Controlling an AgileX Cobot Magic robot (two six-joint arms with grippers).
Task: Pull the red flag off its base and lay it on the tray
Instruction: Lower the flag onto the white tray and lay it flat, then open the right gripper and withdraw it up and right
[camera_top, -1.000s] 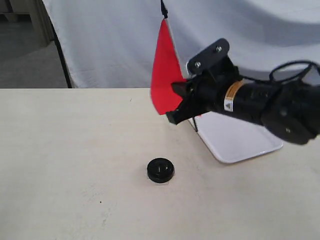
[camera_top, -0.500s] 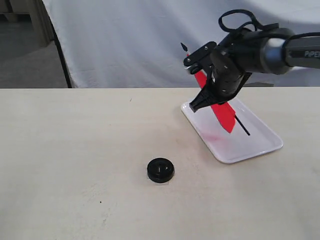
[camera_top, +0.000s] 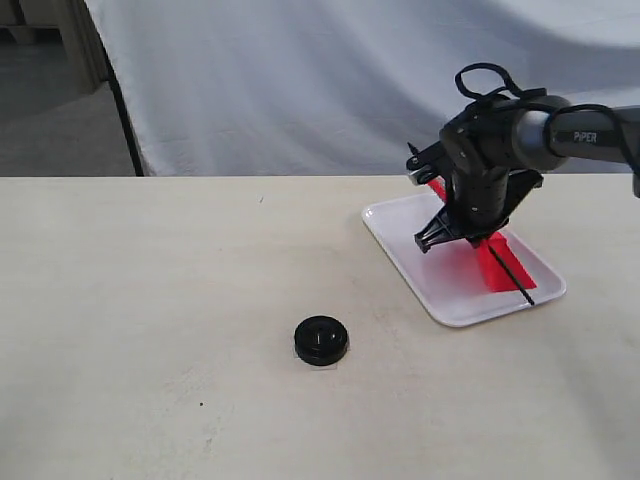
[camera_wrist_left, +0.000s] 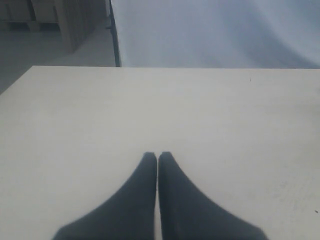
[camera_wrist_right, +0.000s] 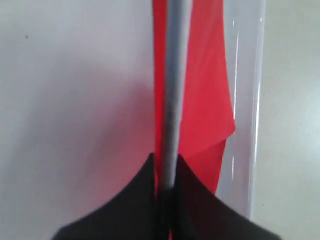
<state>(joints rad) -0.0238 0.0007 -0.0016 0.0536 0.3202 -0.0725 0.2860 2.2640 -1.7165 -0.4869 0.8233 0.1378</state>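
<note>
Pale wooden table (camera_top: 150, 300) fills the scene, with a white cloth backdrop (camera_top: 250, 90) hanging behind it. A white tray (camera_top: 440, 295) sits on the right side of the table, angled so that its long side runs from far left to near right. The right gripper (camera_top: 428, 240) hangs low over the middle of the tray, its jaws pinching the thin pole (camera_wrist_right: 172, 75) of the red flag (camera_top: 495, 262). From the jaws the pole slants away towards the tray's near right corner, roughly along the tray's length, with its dark end close to the rim there. The red cloth (camera_wrist_right: 205, 100) spreads beside the pole and appears to lie on the tray floor. Whether the gripped end of the pole touches the tray cannot be told. The round black base (camera_top: 321, 340) stands empty on the bare table, well apart from the tray. The left gripper (camera_wrist_left: 157, 157) is pressed together, holding nothing, over bare table. Since the flag's whole length lies within the rim, letting go looks like the right arm's next step.
</note>
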